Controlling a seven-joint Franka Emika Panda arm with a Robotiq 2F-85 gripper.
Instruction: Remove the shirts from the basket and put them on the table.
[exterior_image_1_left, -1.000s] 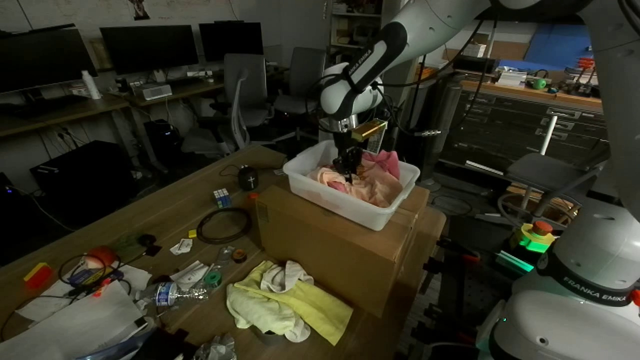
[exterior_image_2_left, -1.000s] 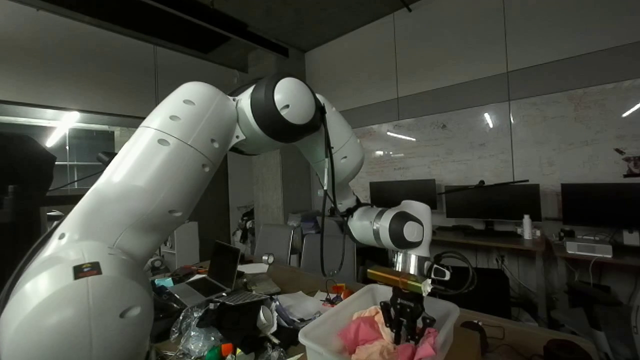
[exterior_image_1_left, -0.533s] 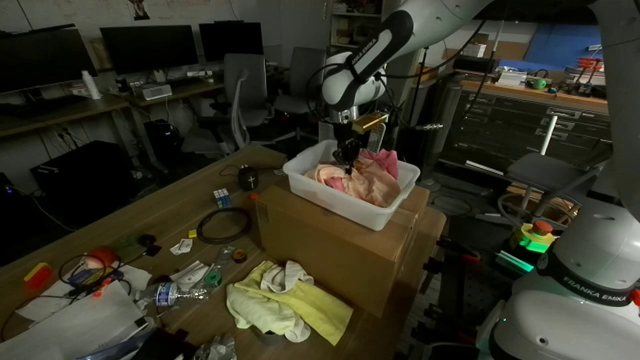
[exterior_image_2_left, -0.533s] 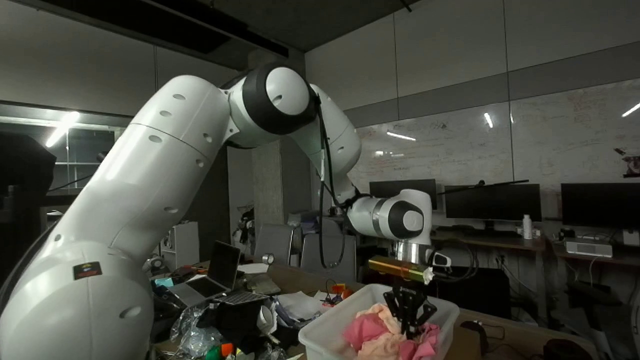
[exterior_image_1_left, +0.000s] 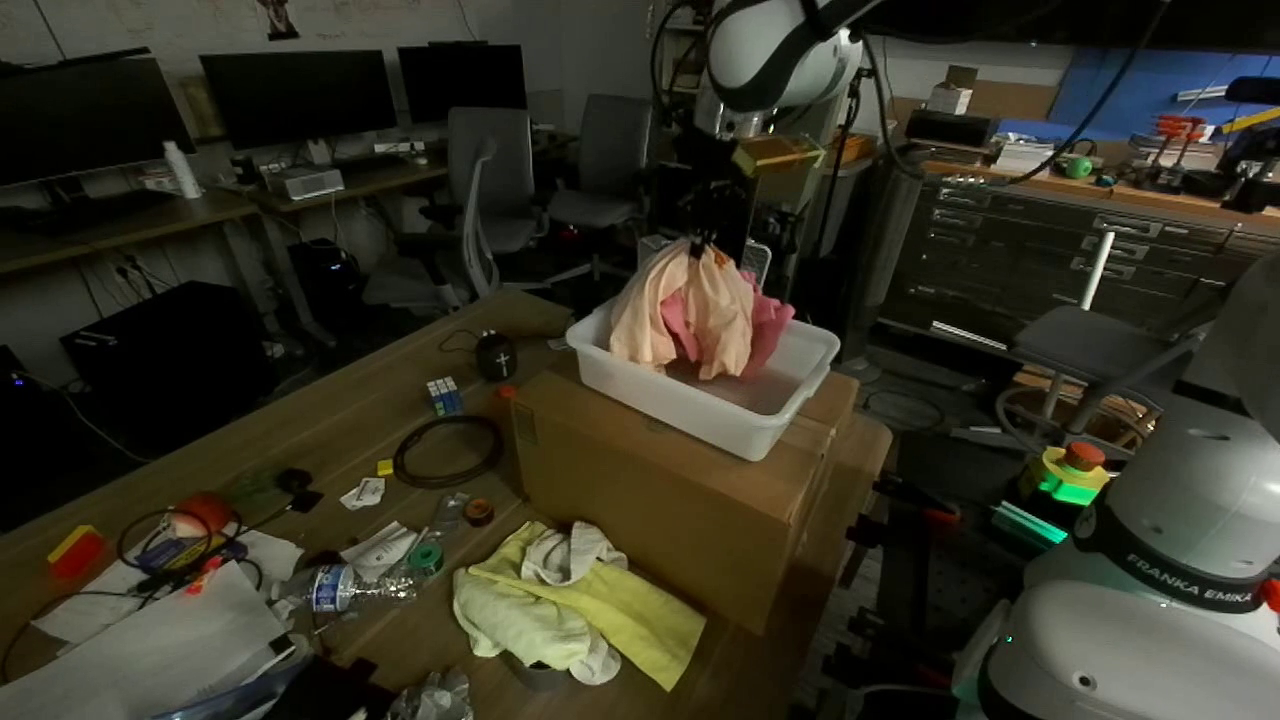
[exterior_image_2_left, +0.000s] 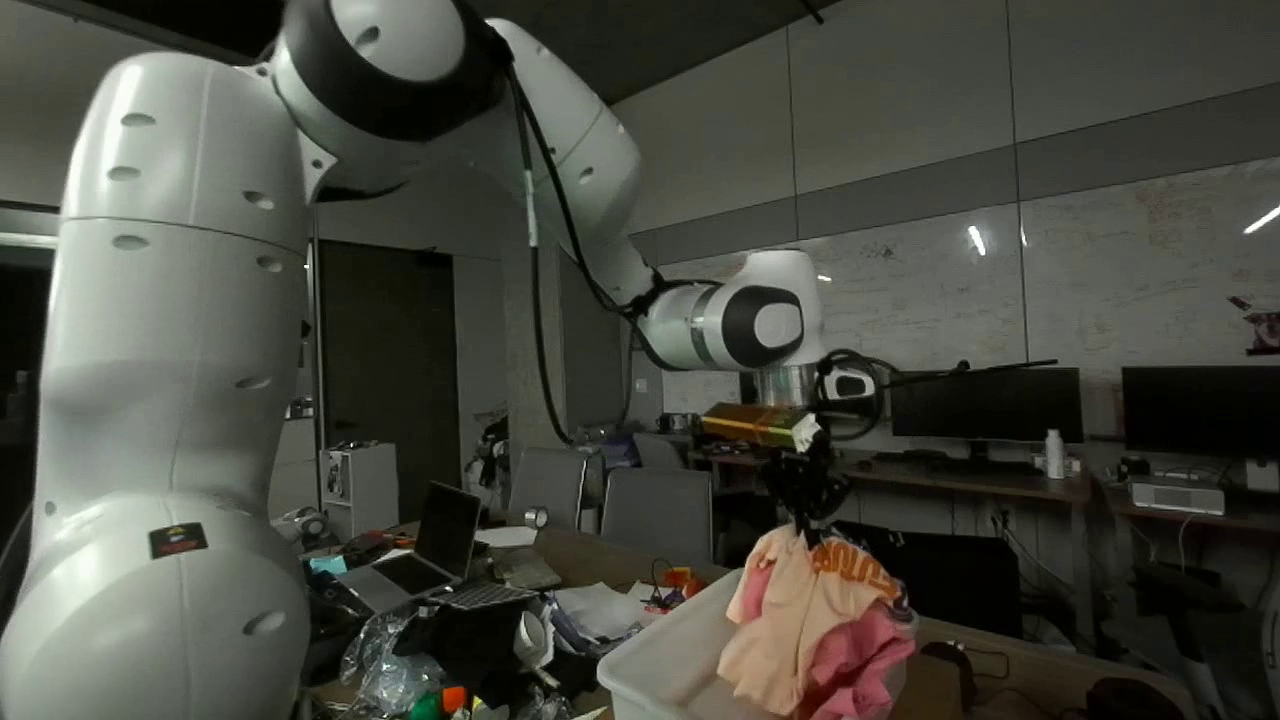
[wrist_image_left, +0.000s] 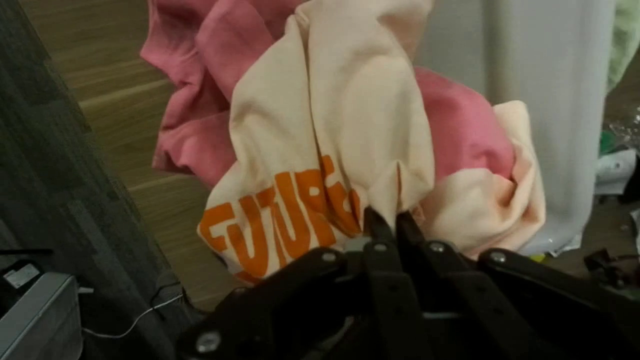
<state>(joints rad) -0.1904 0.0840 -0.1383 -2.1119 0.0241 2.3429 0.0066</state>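
Over the white plastic tub, the tool pinches an orange-lettered peach shirt, which hangs bunched with pink cloth, while yellow cloth lies on the table lower than the tub.

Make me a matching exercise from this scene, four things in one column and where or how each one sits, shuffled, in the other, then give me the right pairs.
Things:
1. Peach shirt
2. White basket
3. Yellow cloth
4. Blue-labelled bottle

Places and states:
A. On top of the cardboard box
B. Lying on its side
C. Pinched in the gripper
D. Heaped on the table beside the cardboard box

Right pairs: 1-C, 2-A, 3-D, 4-B.
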